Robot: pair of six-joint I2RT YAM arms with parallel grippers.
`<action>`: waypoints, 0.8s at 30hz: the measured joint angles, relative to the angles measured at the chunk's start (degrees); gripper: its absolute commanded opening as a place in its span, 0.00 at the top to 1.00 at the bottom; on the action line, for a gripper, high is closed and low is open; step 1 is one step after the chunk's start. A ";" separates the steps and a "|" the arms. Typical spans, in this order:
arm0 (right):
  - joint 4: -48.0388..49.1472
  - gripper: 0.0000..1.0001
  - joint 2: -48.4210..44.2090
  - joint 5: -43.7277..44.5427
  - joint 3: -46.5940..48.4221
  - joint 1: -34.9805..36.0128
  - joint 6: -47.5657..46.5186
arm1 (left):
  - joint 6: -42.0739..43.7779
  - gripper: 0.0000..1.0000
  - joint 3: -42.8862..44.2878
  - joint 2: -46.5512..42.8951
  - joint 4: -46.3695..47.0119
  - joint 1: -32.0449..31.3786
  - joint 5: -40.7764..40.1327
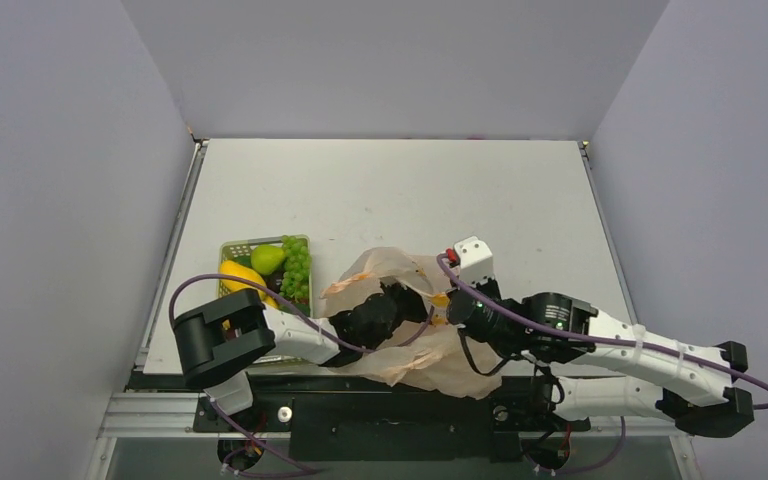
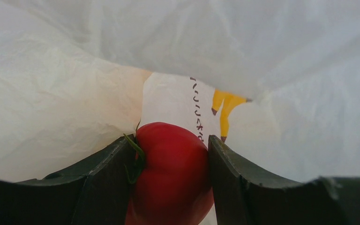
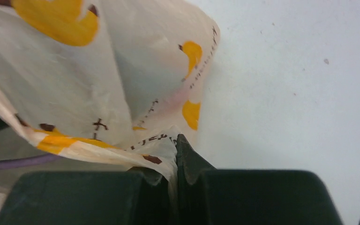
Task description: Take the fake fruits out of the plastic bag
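The peach plastic bag [image 1: 430, 365] with banana prints lies crumpled at the table's near edge between both arms. My left gripper [image 1: 406, 300] reaches into its mouth. In the left wrist view that gripper [image 2: 171, 140] is shut on a glossy red fake fruit [image 2: 173, 173] with a green stalk, and pale bag film [image 2: 75, 93] surrounds it. My right gripper [image 1: 444, 306] is shut on a fold of the bag's edge [image 3: 164, 140], with the film pinched between its fingers [image 3: 192, 164]. A green pear [image 1: 267, 258], green grapes [image 1: 297, 268] and a yellow fruit [image 1: 240, 275] lie in the basket.
The light green lattice basket [image 1: 235, 247] stands on the table to the left of the bag, beside the left arm. White tabletop [image 1: 410, 190] stretches behind the bag to the back wall. A purple cable [image 1: 600, 345] runs along the right arm.
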 measured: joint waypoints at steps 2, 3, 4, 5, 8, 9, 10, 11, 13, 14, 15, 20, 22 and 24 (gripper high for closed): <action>1.33 1.00 -1.79 -0.92 1.95 -0.02 -1.68 | 0.33 0.89 1.46 0.02 -3.52 -0.90 -0.13; 1.95 1.00 -2.47 -1.16 2.93 0.00 -2.19 | 0.63 0.90 2.23 0.15 -5.40 -1.57 -0.42; 2.69 1.00 -3.17 -1.29 4.20 0.00 -2.78 | 0.87 0.90 2.78 0.37 -6.67 -2.03 -0.70; 3.41 1.00 -3.58 -1.29 5.40 -0.02 -3.23 | 1.40 0.92 3.61 0.79 -8.50 -2.75 -1.46; 4.04 1.00 -3.32 -0.42 8.17 -0.02 -3.56 | 3.82 0.93 5.81 1.88 -13.44 -4.72 -4.63; 3.98 1.00 -3.02 0.20 8.70 -0.04 -3.52 | 4.96 0.94 6.60 2.10 -15.21 -5.57 -6.14; 3.76 1.00 -2.60 0.85 9.03 -0.04 -3.50 | 6.38 0.95 7.30 2.14 -16.81 -6.49 -8.04; 3.61 1.00 -2.32 1.38 9.07 -0.04 -3.52 | 7.23 0.95 7.63 2.14 -17.51 -7.15 -9.38; 2.73 1.00 -1.40 2.82 8.96 -0.04 -3.80 | 9.77 0.98 8.13 1.92 -18.99 -8.48 -12.59; 2.60 1.00 -0.85 3.65 8.46 -0.07 -4.07 | 11.26 1.00 8.31 1.57 -20.22 -9.11 -14.25; 2.38 1.00 -0.59 4.39 7.52 -0.07 -4.35 | 12.85 1.00 8.50 1.03 -21.68 -9.75 -15.93; -0.57 1.00 -0.52 5.90 3.06 -0.70 -4.90 | 24.22 1.00 12.28 -1.70 -27.28 -12.79 -22.97; -1.38 1.00 -0.76 6.62 2.51 -0.70 -4.94 | 28.37 1.00 13.46 -3.34 -29.11 -13.75 -24.44; -1.36 1.00 -1.33 7.74 1.81 -0.70 -5.07 | 30.77 1.00 14.12 -5.62 -32.26 -14.21 -24.59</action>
